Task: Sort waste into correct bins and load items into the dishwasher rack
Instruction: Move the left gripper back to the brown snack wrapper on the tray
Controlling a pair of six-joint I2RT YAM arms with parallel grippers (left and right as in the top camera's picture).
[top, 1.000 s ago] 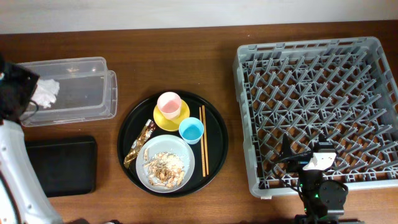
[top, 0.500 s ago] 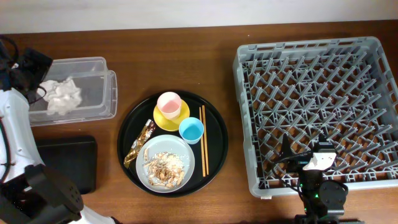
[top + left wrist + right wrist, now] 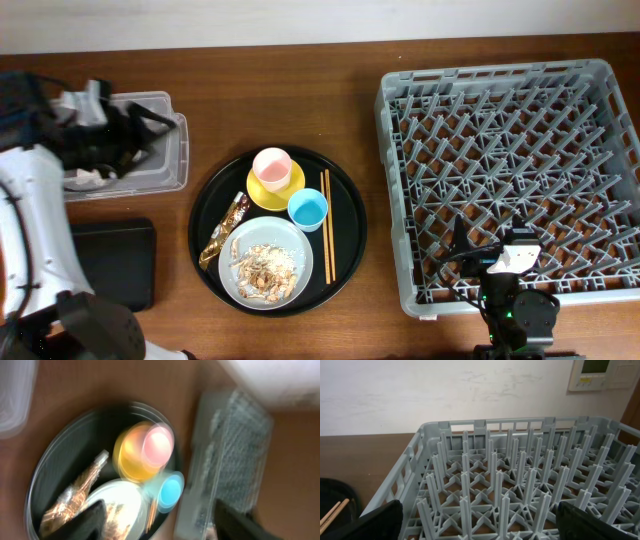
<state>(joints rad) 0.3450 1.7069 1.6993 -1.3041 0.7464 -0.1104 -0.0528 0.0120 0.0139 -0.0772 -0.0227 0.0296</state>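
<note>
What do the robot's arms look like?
The left arm has long white tubes with black joints and black cables. The right arm is mostly black with a white block and a tiny green light. The right end effector has chunky black fingers.

Soft, even light is falling on the table (image 3: 300, 90) from above, making faint shadows. The overhead picture is looking sharp, but the left arm (image 3: 28, 215) is smearing. The left wrist picture is blurring badly, streaking the pink cup (image 3: 159, 446) and dishwasher rack (image 3: 235, 450). The right wrist picture is looking clear.
</note>
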